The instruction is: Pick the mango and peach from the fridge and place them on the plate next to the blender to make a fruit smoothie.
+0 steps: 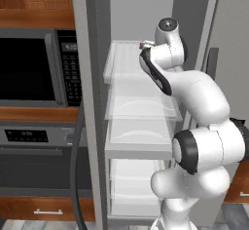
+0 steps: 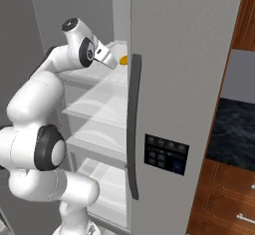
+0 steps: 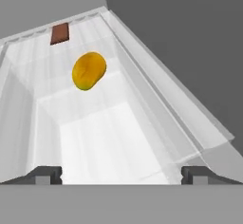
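Yellow-orange oval mango (image 3: 88, 70) lies on smooth glass shelf (image 3: 104, 137) beyond released fingers (image 3: 50, 174).

One mango (image 3: 88, 70), one small brown block (image 3: 60, 33), one open fridge (image 1: 90, 126) with several glass shelves (image 1: 141, 108), one microwave (image 1: 34, 68), one oven (image 1: 36, 156).

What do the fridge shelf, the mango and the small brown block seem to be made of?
Fridge shelf: looks like clear glass or plastic, glossy; lower shelves show through it. Mango: smooth yellow-orange skin with a soft shine. Brown block: flat, matte brown; its material is unclear.
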